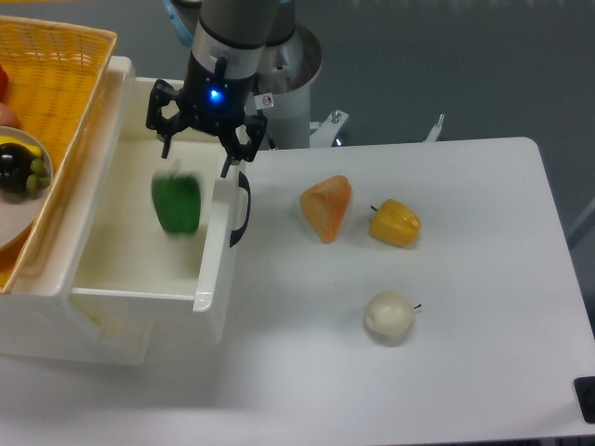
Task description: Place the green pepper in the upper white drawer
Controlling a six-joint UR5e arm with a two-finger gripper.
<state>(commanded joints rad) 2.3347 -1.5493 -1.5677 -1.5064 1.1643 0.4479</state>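
The flat white worktop point(446, 307) spread to the right of and below the end effector. The deep glossy white drawer point(139, 232) with its black handle lay directly beneath the black two-finger end effector point(197, 139), whose fingers were spread apart, released, holding nothing. Below it, apart from the fingers, the blurred dark-green plastic pepper point(177, 203) was inside the drawer space.

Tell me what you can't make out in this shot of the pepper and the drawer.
- The green pepper: motion-blurred over the upper white drawer, so falling or landed is unclear.
- The yellow basket: cut off by the left edge.
- The hand: open; the arm leaves the top edge.
- A black object: cropped at the right edge.
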